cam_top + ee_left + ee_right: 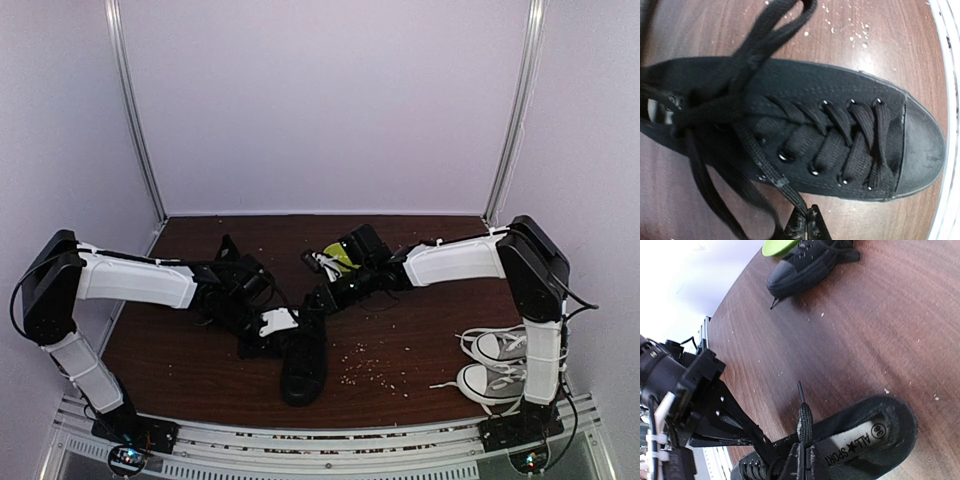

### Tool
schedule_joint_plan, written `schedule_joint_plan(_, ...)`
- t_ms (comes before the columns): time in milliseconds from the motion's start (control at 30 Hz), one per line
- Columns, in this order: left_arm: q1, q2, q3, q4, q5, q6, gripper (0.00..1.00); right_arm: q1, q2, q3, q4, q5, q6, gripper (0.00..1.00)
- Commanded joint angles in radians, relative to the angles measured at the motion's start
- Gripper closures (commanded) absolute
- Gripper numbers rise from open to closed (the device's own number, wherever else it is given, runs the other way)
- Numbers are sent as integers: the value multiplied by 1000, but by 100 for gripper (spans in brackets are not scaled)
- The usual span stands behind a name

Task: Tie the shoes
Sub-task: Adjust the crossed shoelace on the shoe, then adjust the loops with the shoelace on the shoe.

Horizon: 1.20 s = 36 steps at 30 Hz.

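Black sneaker (pixel 303 365) upright mid-table, laces (pixel 765 30) loose; second black sneaker (pixel 805 262) apart.

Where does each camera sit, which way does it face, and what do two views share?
Top external: above and behind the bases, looking down on the table; left arm and right arm show, meeting over a black sneaker.
Left wrist: above that sneaker's lacing and toe cap; the left gripper shows, pinching a lace.
Right wrist: low, looking across the table past the sneaker's heel opening toward a second black sneaker; the right gripper, pinching a lace tip, and the left arm show.
Shared: both wrist views show the same sneaker.
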Motion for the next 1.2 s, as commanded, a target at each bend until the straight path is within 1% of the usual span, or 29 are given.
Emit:
schedule_joint_plan(0,-7,-6,10,-43,34,-19,100,-12,-32,46,36,28,18,100)
schedule_joint_plan(267,-21,15,39,-95,43,7,100,-16,-19,66,36,35,19,100)
schedule_joint_plan(467,-22,17,39,-96,32,5,100,-17,-18,57,34,26,19,99)
schedule_joint_plan(500,-22,15,39,-91,29,-2,93,-16,-19,53,34,17,18,93)
schedule_joint_plan(533,-22,1,36,-80,24,-9,80,-17,-21,50,30,9,17,86)
schedule_joint_plan(567,-22,-13,31,-65,12,-17,70,-16,-28,46,25,4,13,80)
schedule_joint_plan(633,-22,-44,17,-34,-6,-27,61,-17,-58,25,11,7,-13,72)
schedule_joint_plan(667,-22,-56,13,-18,-17,-34,58,-17,-78,4,7,13,-29,68)
schedule_joint_plan(800,-22,-88,12,31,-34,-75,55,-16,-145,-63,-22,-17,-98,58)
schedule_joint_plan(900,-20,-89,15,53,-42,-97,55,-13,-171,-112,-63,-27,-147,56)
schedule_joint_plan(967,-17,-85,17,44,-52,-97,55,-2,-182,-144,-71,-32,-166,53)
schedule_joint_plan(1033,-8,-87,15,26,-68,-93,54,15,-186,-157,-93,-30,-196,53)
schedule_joint_plan(1167,6,-76,15,12,-91,-103,49,38,-185,-163,-103,-3,-217,51)
